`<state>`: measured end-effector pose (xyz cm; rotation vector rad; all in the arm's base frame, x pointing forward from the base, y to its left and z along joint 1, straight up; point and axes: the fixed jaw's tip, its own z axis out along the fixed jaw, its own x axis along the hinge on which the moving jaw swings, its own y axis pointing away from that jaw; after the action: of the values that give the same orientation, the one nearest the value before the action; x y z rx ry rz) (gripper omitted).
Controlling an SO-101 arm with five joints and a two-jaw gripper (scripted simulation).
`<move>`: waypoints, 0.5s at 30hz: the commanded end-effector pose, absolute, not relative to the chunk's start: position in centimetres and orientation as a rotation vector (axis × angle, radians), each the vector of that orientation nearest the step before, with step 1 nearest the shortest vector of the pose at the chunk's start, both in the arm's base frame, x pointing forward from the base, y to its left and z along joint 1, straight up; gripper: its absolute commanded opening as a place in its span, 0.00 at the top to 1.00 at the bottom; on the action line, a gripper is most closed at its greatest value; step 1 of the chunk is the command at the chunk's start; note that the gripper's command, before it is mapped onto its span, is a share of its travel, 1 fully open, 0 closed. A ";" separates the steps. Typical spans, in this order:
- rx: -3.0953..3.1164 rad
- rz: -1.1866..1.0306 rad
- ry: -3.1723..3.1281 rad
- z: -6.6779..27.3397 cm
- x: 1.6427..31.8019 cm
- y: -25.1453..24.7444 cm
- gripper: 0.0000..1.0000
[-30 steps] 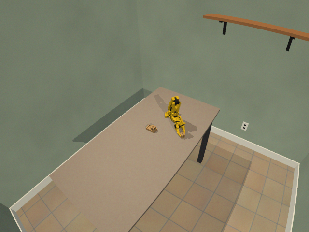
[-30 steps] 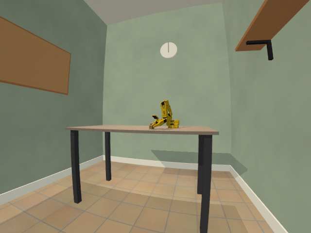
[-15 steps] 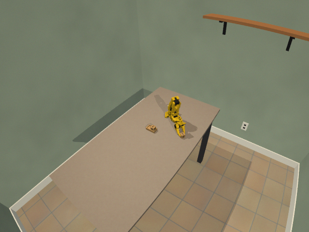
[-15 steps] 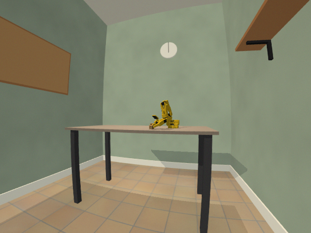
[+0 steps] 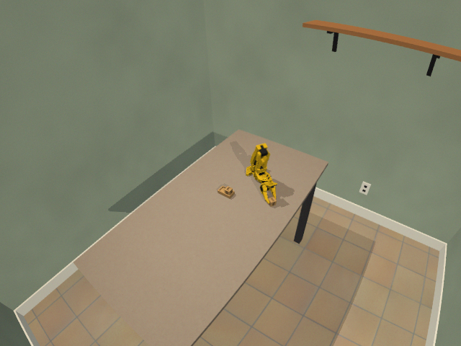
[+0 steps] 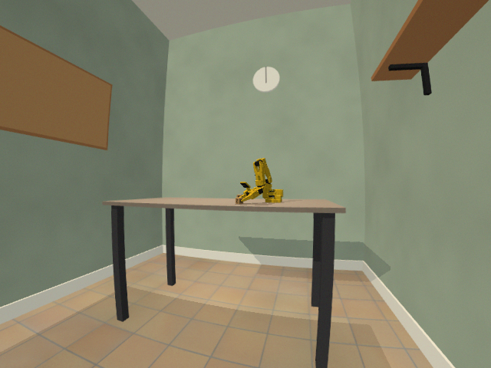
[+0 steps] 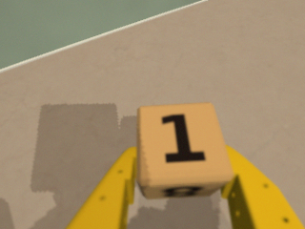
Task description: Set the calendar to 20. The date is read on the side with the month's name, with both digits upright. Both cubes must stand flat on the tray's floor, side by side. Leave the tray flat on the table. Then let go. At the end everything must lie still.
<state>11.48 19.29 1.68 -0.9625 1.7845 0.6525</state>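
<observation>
Now: cube clamped, away from the tray

My claw (image 7: 181, 191) is clenched on a wooden cube (image 7: 181, 145), low over the counter (image 5: 178, 253). The wrist view shows a 1 on its upper face. The tray (image 5: 225, 192) sits well apart across the counter, with the other cube (image 5: 228, 190) in it.

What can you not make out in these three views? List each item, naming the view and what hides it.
- Tray, top view: too small to read its cube's digits or the month.
- Held cube, wrist view: the lower face's digit is cut off by the cube's own edge; only the 1 reads.
- Fingers, wrist view: tips hidden behind the cube.
- Tray, exterior view: too small to find.
</observation>
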 end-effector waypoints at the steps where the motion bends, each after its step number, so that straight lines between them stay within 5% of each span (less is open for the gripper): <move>1: -0.942 0.653 1.751 2.2 11.9 19.5 0.83; 15: -0.942 0.653 1.751 2.2 11.9 19.5 0.76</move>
<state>11.50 19.33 1.74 -0.9605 1.7810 0.6541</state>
